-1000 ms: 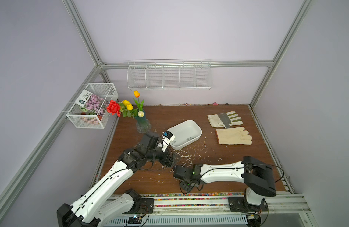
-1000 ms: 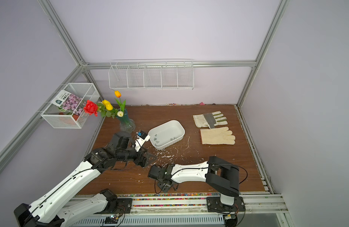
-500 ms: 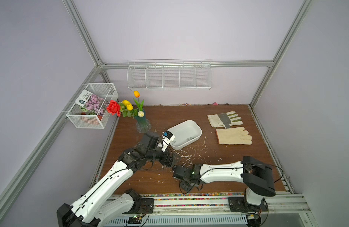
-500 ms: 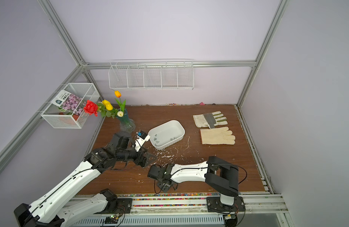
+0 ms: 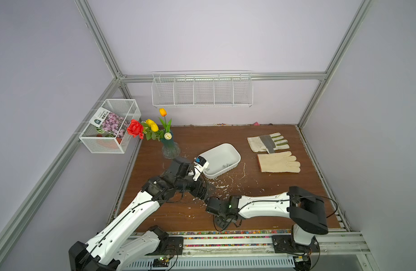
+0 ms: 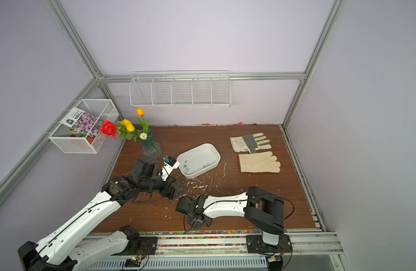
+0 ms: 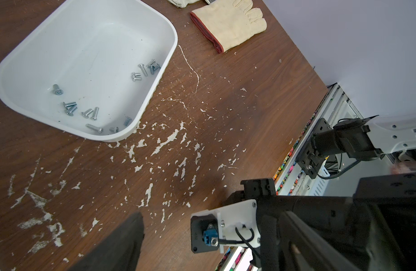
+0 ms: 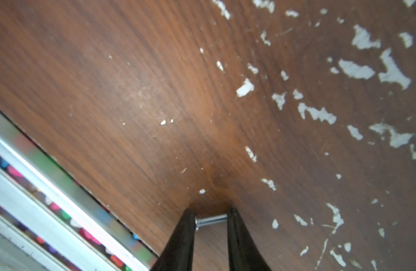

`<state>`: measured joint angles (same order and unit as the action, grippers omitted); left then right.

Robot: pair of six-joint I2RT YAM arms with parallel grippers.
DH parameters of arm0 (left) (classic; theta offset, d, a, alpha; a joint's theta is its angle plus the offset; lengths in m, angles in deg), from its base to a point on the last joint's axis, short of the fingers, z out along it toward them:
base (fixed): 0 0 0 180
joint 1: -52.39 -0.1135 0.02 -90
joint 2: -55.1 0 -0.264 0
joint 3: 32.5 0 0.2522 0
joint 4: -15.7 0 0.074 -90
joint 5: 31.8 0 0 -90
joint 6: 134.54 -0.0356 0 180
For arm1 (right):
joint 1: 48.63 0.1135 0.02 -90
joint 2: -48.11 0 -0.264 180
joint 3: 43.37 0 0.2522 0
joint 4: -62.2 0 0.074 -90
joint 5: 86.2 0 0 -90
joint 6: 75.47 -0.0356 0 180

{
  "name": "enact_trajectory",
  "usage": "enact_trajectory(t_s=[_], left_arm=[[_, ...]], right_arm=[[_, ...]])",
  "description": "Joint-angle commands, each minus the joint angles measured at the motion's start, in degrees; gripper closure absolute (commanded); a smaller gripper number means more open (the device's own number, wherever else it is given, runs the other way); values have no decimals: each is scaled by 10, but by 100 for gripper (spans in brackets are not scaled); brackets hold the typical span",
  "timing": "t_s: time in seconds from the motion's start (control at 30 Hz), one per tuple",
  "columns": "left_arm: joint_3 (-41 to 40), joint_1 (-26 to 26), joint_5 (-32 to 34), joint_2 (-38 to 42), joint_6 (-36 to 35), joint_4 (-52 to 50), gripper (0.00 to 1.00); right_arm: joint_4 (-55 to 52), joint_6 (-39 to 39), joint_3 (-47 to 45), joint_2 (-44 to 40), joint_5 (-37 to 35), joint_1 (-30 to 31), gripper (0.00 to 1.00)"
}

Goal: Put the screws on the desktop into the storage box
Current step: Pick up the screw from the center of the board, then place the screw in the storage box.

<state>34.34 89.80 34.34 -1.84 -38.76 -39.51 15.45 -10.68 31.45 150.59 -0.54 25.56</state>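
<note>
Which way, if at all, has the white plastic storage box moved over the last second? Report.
No. In both top views the white plastic storage box keeps the same gap to the cream glove.

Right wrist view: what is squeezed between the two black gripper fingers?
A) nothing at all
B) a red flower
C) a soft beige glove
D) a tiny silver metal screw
D: a tiny silvery metal screw bridges the gap, its ends touching both black fingers of the right gripper, with the dark-brown wood-grain desktop behind it.
</note>
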Motion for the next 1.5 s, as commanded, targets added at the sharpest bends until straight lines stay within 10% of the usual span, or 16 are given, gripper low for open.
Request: enact_trajectory(t_s=[0.0,0.8,1.47], left_arm=[[4,0,-3,1,2,3,7],[44,0,81,43,14,-45,2],[30,0,99,47,25,-30,0]], right_arm=[[-19,3,-4,11,7,1,74],[-53,64,-15,-95,5,-160,74],[-90,171,302,63,54,-332,73]])
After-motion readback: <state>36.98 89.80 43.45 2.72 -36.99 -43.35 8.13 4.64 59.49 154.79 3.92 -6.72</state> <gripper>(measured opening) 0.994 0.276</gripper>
